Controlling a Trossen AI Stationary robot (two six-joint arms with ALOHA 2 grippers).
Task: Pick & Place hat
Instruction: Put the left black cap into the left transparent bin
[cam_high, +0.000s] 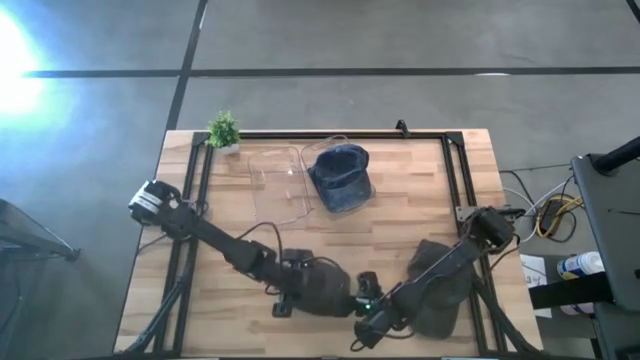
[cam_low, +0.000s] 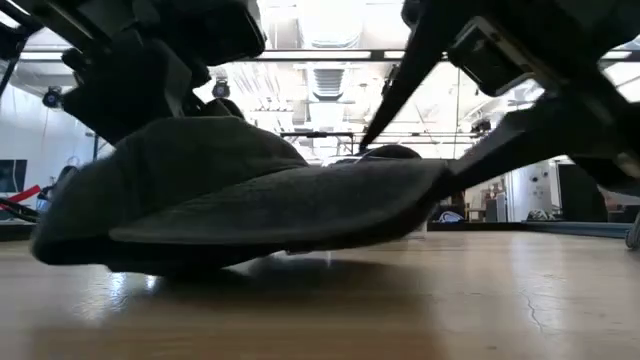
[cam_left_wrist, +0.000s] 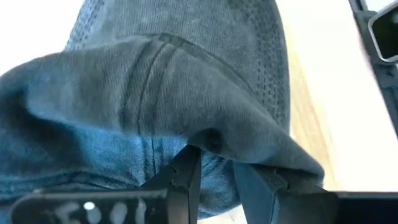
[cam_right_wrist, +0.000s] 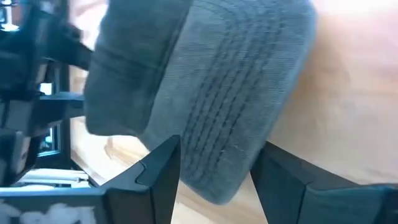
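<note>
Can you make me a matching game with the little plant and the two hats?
Things:
1. small green potted plant
2. blue denim bucket hat
3. dark grey fabric cap

Places:
A. pinched by the left hand
B. at a corner of the wooden table
C. next to the clear plastic tub

Pairs: 1-B, 2-C, 3-A
</note>
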